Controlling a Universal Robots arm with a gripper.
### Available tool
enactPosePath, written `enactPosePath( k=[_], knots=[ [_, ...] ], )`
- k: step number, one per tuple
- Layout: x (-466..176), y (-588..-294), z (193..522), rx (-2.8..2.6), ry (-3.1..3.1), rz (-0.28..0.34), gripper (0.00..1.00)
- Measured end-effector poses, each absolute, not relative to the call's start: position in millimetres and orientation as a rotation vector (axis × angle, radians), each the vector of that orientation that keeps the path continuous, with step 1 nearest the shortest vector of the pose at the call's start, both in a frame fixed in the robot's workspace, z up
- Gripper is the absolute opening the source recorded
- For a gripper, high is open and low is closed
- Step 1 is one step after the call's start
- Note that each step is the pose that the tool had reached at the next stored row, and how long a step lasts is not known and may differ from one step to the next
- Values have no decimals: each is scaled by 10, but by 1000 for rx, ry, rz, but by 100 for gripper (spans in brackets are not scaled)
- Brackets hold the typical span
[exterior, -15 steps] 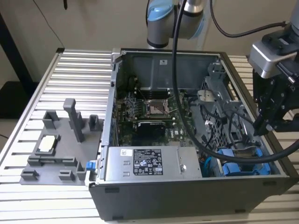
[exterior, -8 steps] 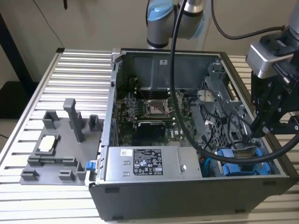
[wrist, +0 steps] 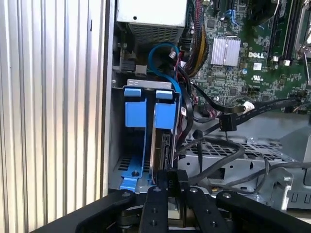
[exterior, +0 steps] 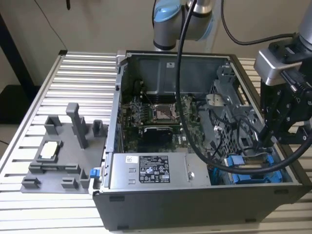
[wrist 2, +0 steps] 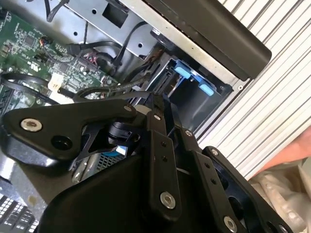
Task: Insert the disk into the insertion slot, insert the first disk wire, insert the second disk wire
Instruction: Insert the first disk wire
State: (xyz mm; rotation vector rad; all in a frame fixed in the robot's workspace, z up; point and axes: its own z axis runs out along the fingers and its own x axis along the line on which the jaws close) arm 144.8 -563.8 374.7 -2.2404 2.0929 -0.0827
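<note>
Jaws sat over the disk (wrist: pixel 163 127), their hold untellable; pushing squarely along the insertion slot (wrist: pixel 146 84) would avoid jamming.

The exterior view stands well off from the open computer case (exterior: pixel 195 207), high over one long side, looking down into the whole of it. Both wrist views sit close in, just above the case corner where the disk (wrist: pixel 164 119) stands; the first faces along it, the second seems to look slantwise toward the case wall. All three share that corner
</note>
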Motion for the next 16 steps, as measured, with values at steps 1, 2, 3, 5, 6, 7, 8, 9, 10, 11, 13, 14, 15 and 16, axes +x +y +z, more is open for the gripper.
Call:
enactPosePath(
  k=[1,2,3,5,6,7,8,9,10,11,13,14,15,16],
  knots=[
    [1451,-5643,3739,-2240,2096,-81,19],
    [1454,-5648,3730,-2240,2098,-78,19],
    [1457,-5652,3721,-2240,2100,-76,19],
    [1465,-5661,3704,-2242,2104,-70,19],
    [1468,-5666,3695,-2243,2106,-67,19],
    [1473,-5671,3685,-2244,2107,-64,19],
    [1479,-5675,3675,-2244,2109,-62,19],
    [1488,-5678,3666,-2245,2110,-60,19],
    [1502,-5683,3657,-2246,2111,-57,19],
    [1520,-5688,3649,-2247,2112,-55,19],
    [1547,-5695,3635,-2249,2114,-49,19],
    [1550,-5695,3628,-2250,2114,-49,19],
    [1550,-5695,3618,-2249,2115,-49,19],
    [1550,-5696,3605,-2249,2115,-49,19]
  ],
)
